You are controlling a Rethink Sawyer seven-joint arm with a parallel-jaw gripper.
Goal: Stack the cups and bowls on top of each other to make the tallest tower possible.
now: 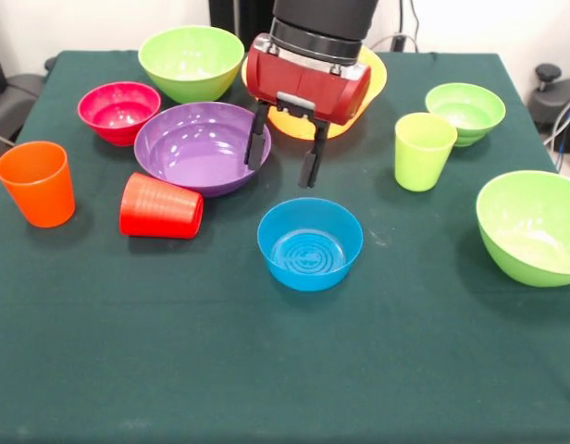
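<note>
Gripper (pixel 283 154): your fingers hung spread and empty, above the table between purple bowl (pixel 202 146) and blue bowl (pixel 310 242).
Blue bowl: upright, alone, just in front of the gripper.
Handling: likely light, stiff, glossy (so slippery).
Hold: you would pinch its thin rim.
Red cup (pixel 161 206): lay toppled beside the purple bowl.
</note>
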